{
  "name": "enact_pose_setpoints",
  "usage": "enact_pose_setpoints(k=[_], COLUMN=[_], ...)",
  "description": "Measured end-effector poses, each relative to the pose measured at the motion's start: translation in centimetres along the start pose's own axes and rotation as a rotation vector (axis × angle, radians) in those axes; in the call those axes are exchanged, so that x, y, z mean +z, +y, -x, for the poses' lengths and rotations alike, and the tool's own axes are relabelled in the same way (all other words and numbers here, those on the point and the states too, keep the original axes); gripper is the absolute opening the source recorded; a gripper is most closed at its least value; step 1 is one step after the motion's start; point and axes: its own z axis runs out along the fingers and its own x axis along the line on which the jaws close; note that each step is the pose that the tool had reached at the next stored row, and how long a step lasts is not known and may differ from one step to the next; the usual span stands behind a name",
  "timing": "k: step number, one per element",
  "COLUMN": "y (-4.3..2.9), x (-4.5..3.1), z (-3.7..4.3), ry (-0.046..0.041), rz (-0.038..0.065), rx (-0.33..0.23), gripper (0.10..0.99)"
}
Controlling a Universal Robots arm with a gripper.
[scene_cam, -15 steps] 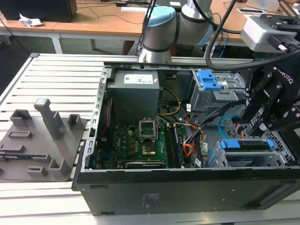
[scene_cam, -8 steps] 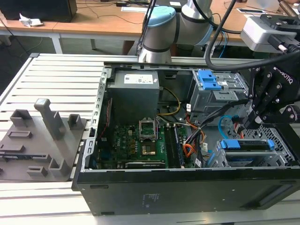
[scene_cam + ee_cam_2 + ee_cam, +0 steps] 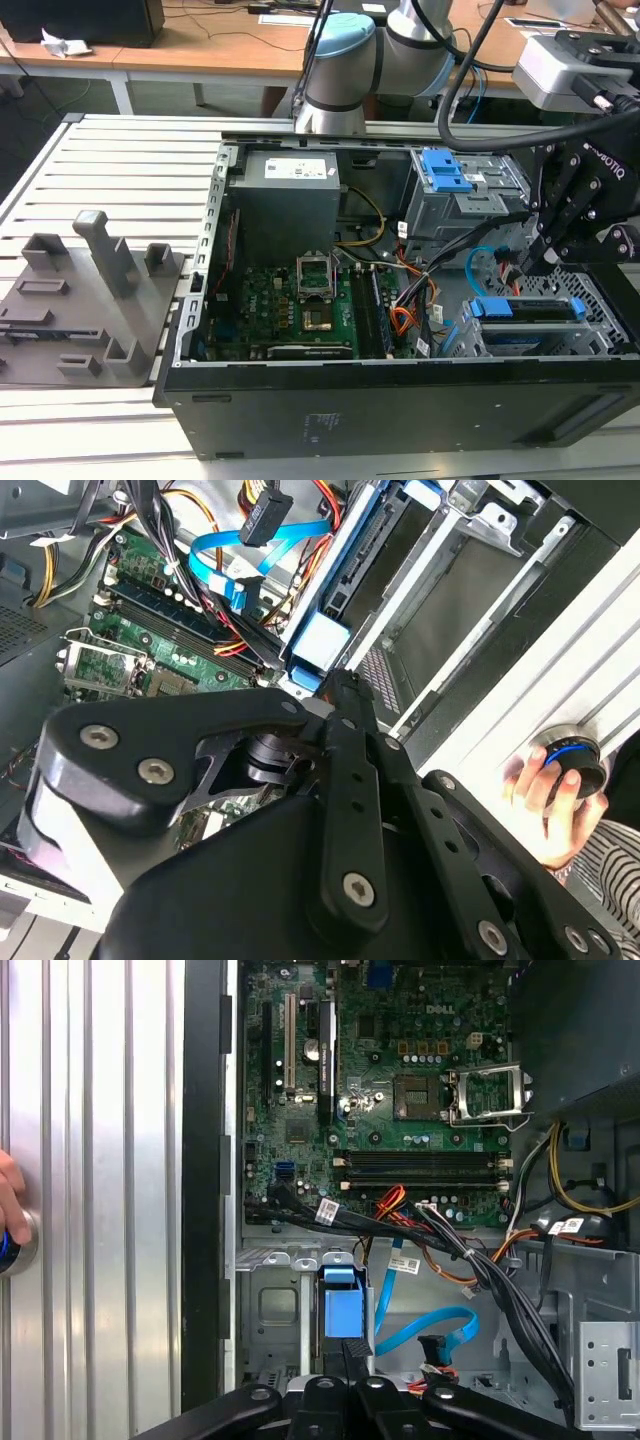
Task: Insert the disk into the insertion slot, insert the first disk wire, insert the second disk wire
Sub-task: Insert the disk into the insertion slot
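Note:
The disk [image 3: 530, 310], silver in a bright blue carrier, lies in the insertion slot [image 3: 465, 342], the low grey perforated bay at the exterior view's right end of the open computer case. My gripper [image 3: 522, 268] hangs just above the carrier's blue end, fingers shut with nothing between them. In the first wrist view the gripper [image 3: 355, 1352] is just above the carrier's blue tab [image 3: 340, 1305]. The second wrist view has the gripper [image 3: 340, 685] beside the disk [image 3: 322, 645]. A loose blue flat wire [image 3: 425, 1330] with a black plug [image 3: 440, 1345] lies next to the bay.
A taller grey cage [image 3: 445, 175] with blue latch tabs stands behind the bay. Bundles of black, orange and yellow cables [image 3: 410, 300] cross between the motherboard [image 3: 300, 300] and the bays. A grey fixture [image 3: 80, 290] sits on the slatted table. A hand [image 3: 560, 800] rests on a button.

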Motion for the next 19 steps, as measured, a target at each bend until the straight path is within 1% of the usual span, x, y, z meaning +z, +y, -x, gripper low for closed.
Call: enact_pose_setpoints(k=[1,4,7,11,15,18,19], y=[-0.03,-0.47,-0.50,-0.53,-0.56,-0.59,-0.59], x=[0.01,0.00,0.20,0.87,1.90,2.49,2.58], z=[0.00,0.09,0.09,0.09,0.10,0.11,0.11], ry=[-0.0001,-0.0002,0.0000,-0.0002,0.0000,0.0000,0.0000], rz=[0.000,0.001,0.001,0.001,0.001,0.001,0.001], rx=[0.000,0.000,0.000,0.000,0.000,0.000,0.000], gripper=[0.106,0.106,0.106,0.106,0.106,0.106,0.106])
